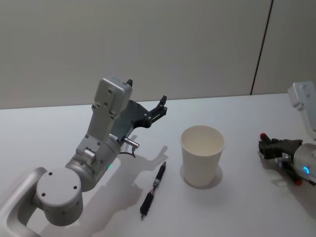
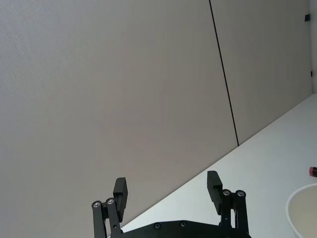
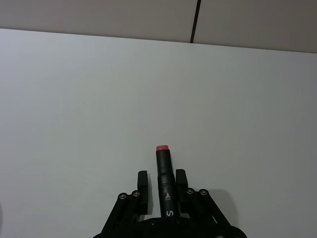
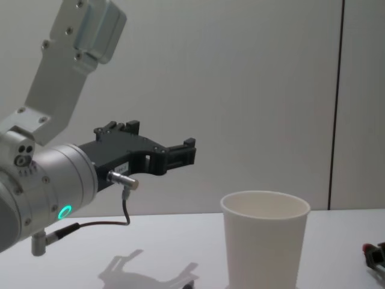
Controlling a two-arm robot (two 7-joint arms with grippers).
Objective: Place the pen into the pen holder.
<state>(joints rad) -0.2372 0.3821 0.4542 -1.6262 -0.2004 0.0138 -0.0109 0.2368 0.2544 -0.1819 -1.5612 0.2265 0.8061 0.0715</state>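
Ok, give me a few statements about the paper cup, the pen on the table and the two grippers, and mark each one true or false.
1. The white paper cup stands upright, with nothing showing inside it. True.
2. The black pen is already in the cup. False: it lies flat on the table, beside the cup on the robot's left, apart from it.
3. The left gripper is open and raised above the table. True.
4. The right gripper is empty. False: it is shut on a black red-tipped marker, low over the table on the cup's right.
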